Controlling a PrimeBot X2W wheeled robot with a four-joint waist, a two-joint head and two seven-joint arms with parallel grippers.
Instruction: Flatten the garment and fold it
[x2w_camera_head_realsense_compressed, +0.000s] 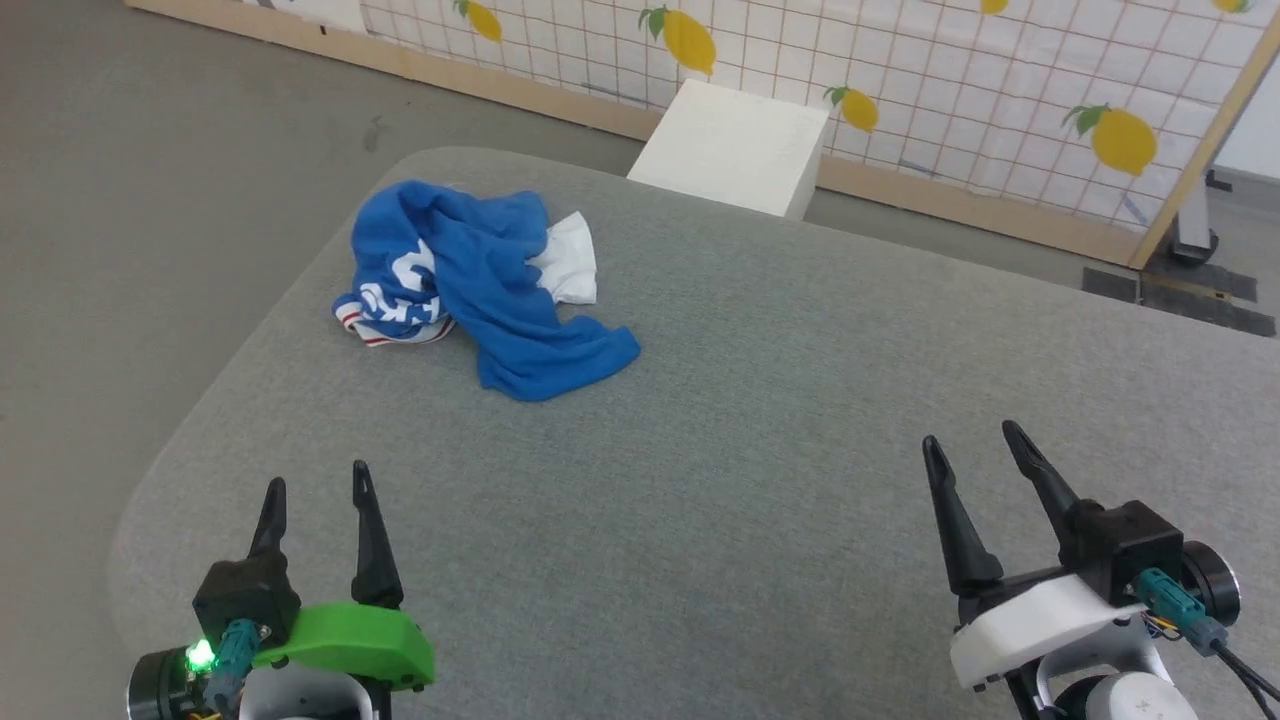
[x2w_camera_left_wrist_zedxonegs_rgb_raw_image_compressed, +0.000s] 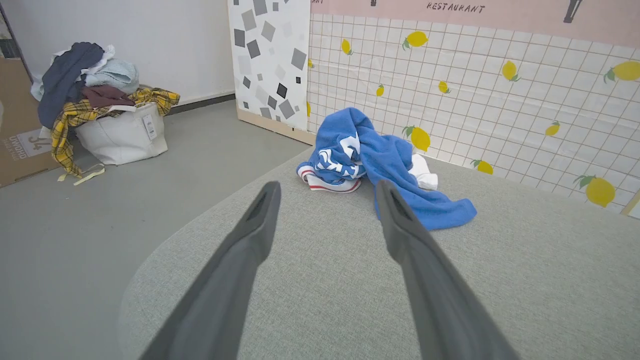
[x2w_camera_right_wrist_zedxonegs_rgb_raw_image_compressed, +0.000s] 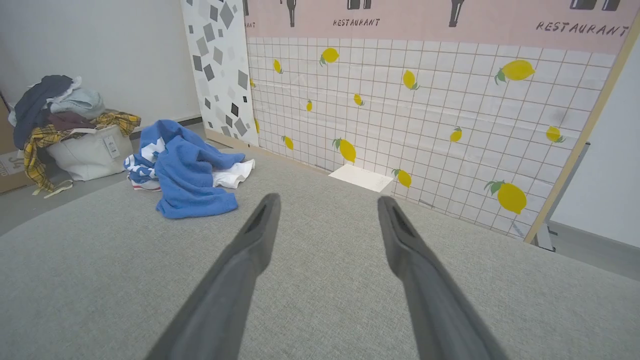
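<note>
The garment (x2w_camera_head_realsense_compressed: 480, 285) lies crumpled in a heap on the far left part of the grey table (x2w_camera_head_realsense_compressed: 760, 450), bright blue with white lettering, a white sleeve and red-white striped trim showing. In the left wrist view the garment (x2w_camera_left_wrist_zedxonegs_rgb_raw_image_compressed: 380, 160) sits just beyond the fingertips; in the right wrist view the garment (x2w_camera_right_wrist_zedxonegs_rgb_raw_image_compressed: 187, 167) is off to the left. My left gripper (x2w_camera_head_realsense_compressed: 318, 478) rests open at the near left, well short of the heap. My right gripper (x2w_camera_head_realsense_compressed: 975, 435) stands open at the near right, far from it. Neither holds anything.
A white block (x2w_camera_head_realsense_compressed: 735, 145) stands on the floor behind the table's far edge, against a lemon-patterned tiled wall panel (x2w_camera_head_realsense_compressed: 950, 90). A white bag piled with clothes (x2w_camera_left_wrist_zedxonegs_rgb_raw_image_compressed: 105, 110) sits on the floor far left, beside a cardboard box (x2w_camera_left_wrist_zedxonegs_rgb_raw_image_compressed: 20, 130).
</note>
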